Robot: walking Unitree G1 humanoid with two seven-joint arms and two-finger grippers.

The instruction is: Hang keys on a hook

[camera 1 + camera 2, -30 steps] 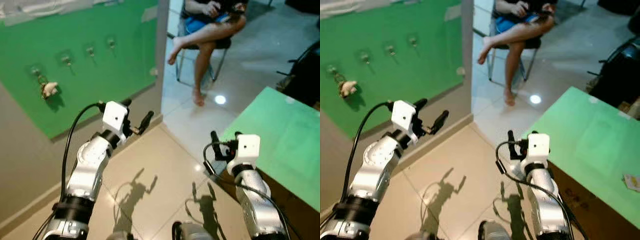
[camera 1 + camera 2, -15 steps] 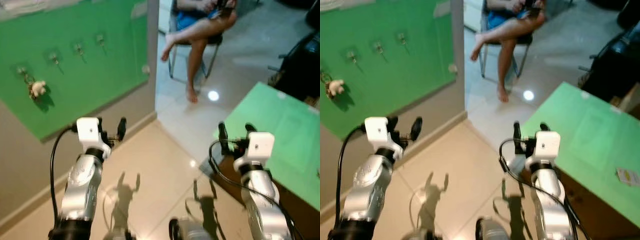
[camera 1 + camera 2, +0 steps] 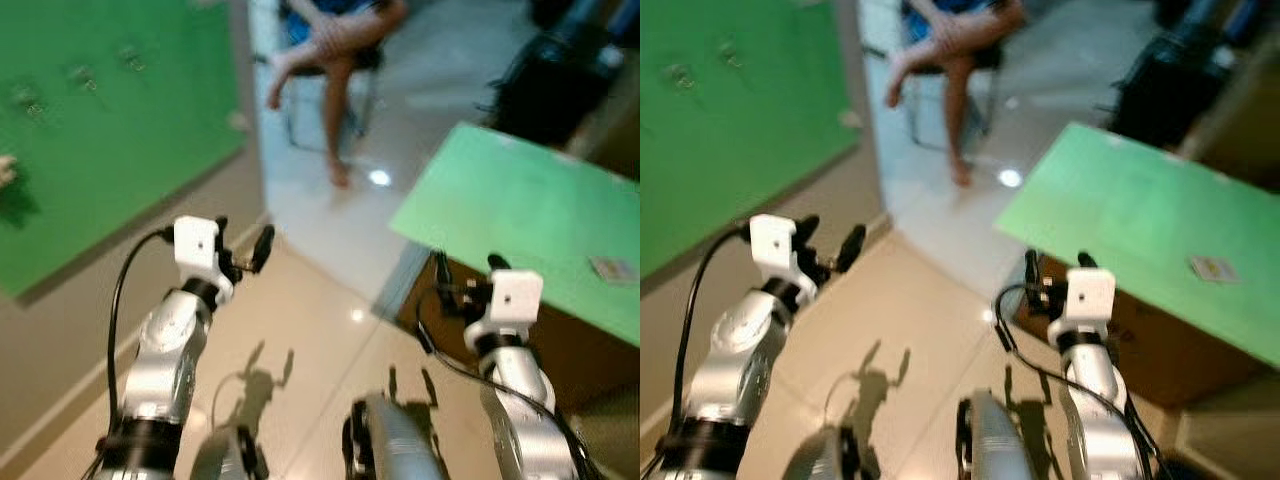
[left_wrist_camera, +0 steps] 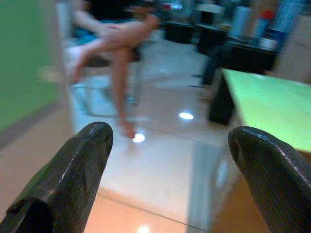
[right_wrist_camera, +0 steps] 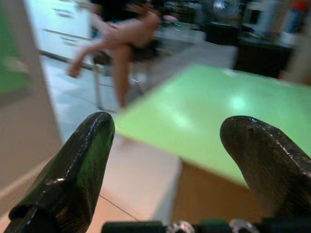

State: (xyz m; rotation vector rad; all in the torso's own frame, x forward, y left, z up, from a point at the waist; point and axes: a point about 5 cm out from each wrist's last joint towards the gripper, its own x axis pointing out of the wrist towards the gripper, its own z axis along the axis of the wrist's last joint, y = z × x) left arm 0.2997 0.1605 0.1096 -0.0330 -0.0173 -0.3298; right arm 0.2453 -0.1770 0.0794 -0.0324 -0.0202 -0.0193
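Keys [image 3: 4,170] show only as a pale blur at the very edge of the left eye view, low against the green panel [image 3: 120,140] on the wall. They are well apart from the left hand [image 3: 243,240], off to its left and beyond it, and too smeared to tell how they hang. Higher on the same panel, a row of small hooks [image 3: 80,75] runs up and away, also well to the left of that hand. The left hand is raised over the tiled floor [image 3: 310,340], near the foot of the wall, with its two black fingers [image 4: 73,179] spread wide and nothing between them. The right hand [image 3: 468,268] is raised on the other side, its fingers [image 5: 73,174] likewise wide apart and empty. It sits just beside the near corner of a green worktop [image 3: 520,210], which stretches away ahead of it and to its right. A small pale card [image 3: 610,268] lies on the worktop further to the right of that hand. Straight ahead, between and beyond both hands, a person [image 3: 335,40] sits cross-legged on a metal-legged chair [image 3: 365,85], one bare foot resting on the pale floor. A dark bulky object [image 3: 550,90], too blurred to name, stands beyond the far end of the worktop. Shadows of both arms fall on the floor below the hands.
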